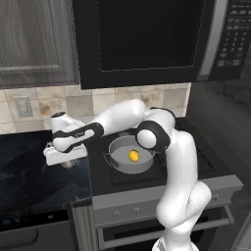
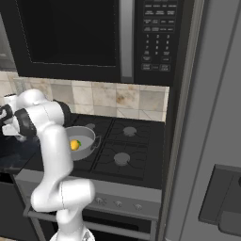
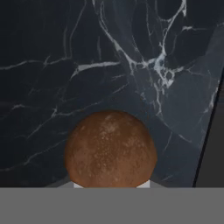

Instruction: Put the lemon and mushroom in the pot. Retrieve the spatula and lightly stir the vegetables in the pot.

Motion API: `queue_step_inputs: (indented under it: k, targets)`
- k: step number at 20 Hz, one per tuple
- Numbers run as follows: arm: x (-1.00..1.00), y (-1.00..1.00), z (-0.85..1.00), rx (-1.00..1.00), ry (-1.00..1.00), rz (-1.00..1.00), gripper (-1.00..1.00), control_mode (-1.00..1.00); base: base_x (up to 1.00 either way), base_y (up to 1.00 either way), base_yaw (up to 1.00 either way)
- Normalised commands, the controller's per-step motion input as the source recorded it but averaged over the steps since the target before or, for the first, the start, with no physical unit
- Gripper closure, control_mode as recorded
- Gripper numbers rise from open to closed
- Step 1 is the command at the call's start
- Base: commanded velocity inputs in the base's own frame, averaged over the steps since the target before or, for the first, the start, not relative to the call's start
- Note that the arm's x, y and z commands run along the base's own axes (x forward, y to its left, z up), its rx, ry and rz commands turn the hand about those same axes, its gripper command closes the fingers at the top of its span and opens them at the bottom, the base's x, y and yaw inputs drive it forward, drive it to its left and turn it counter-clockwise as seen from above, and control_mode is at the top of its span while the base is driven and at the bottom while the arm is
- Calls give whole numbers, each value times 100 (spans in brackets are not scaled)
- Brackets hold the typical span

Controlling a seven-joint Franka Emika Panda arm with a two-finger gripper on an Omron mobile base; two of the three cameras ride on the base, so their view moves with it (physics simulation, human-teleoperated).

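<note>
Reaching out to its left over the dark marbled table [image 1: 29,166], the white arm [image 1: 181,166] is holding its end effector [image 1: 66,158] low above the stone, just beside the stove [image 1: 206,166]. In the hand view the mushroom [image 3: 110,148] is sitting right at the bottom of the picture, its brownish-red speckled cap facing the camera, with the veined black table surface spreading out behind it. The finger tips themselves are hiding behind that cap, so whether the jaws are pressing on the mushroom or only standing close around it I cannot tell; nothing in the base views is settling it either, since the hand's white body is covering the spot there.

The pot [image 1: 131,158] is standing on the front left burner of the stove, near the arm's elbow, and the lemon [image 1: 133,156] is lying inside it on the pale grey bottom. From the right base view the lemon [image 2: 74,144] is showing as a yellow spot in the pot [image 2: 84,143], partly behind the arm's upright link. A black microwave [image 1: 157,39] is hanging above the stove, against a tiled wall [image 1: 49,100].
</note>
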Motion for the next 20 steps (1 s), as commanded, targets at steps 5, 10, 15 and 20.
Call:
queue_step_inputs:
  k: [5, 10, 15, 20]
  targets:
    - [-100, -35, 49, 12, -18, 0, 100, -100, 0, 0, 0]
    - [-74, -51, 55, 14, -21, 0, 100, -100, 0, 0, 0]
    - [-5, -74, 68, 14, -12, -5, 100, -100, 0, 0, 0]
    - [23, -94, 71, 13, -2, -9, 100, -100, 0, 0, 0]
